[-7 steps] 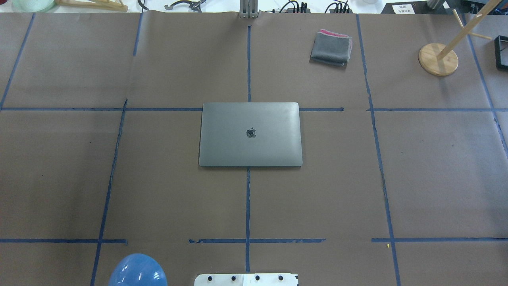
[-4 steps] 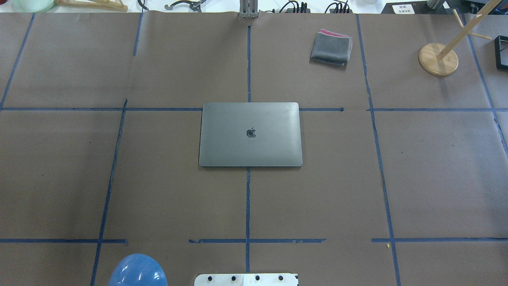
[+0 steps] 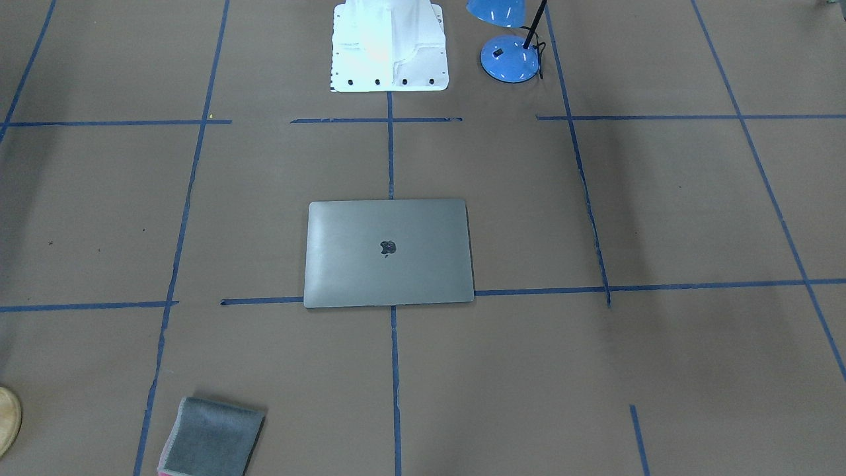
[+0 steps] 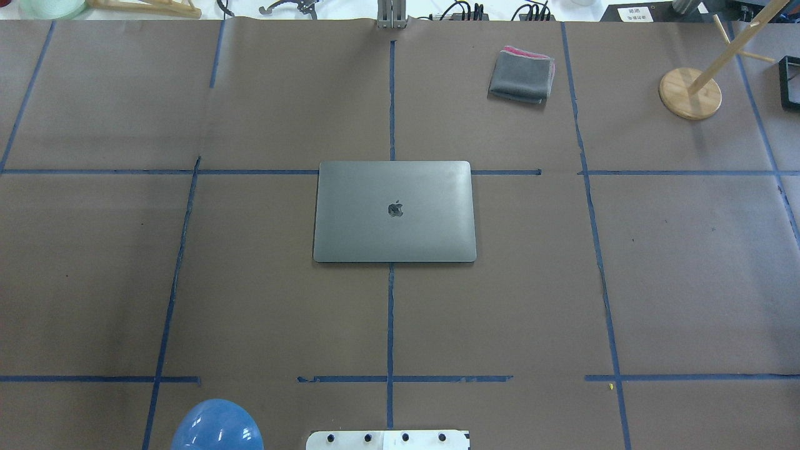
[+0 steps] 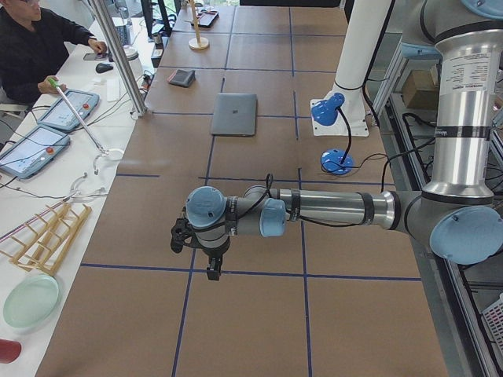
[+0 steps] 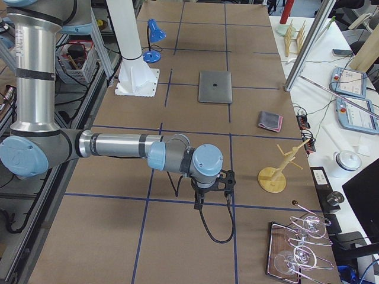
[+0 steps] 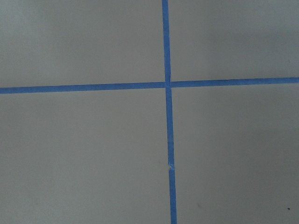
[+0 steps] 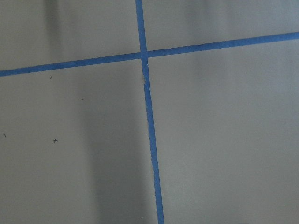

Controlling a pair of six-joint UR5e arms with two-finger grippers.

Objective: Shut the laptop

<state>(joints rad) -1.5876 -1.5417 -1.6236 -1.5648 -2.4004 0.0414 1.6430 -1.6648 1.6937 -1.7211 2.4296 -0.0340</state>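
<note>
The laptop (image 4: 394,211) lies flat in the middle of the table with its lid down and the dark apple logo facing up. It also shows in the front-facing view (image 3: 388,253), the left view (image 5: 235,114) and the right view (image 6: 215,87). My left gripper (image 5: 200,263) hangs over bare table far from the laptop, toward the table's left end. My right gripper (image 6: 212,200) hangs over bare table toward the right end. Both show only in the side views, so I cannot tell whether they are open or shut. Both wrist views show only brown paper and blue tape.
A folded grey cloth (image 4: 522,75) lies at the far side, right of centre. A wooden stand (image 4: 689,92) is at the far right. A blue lamp (image 3: 509,56) stands beside the white robot base (image 3: 388,46). An operator (image 5: 39,47) sits at the side bench.
</note>
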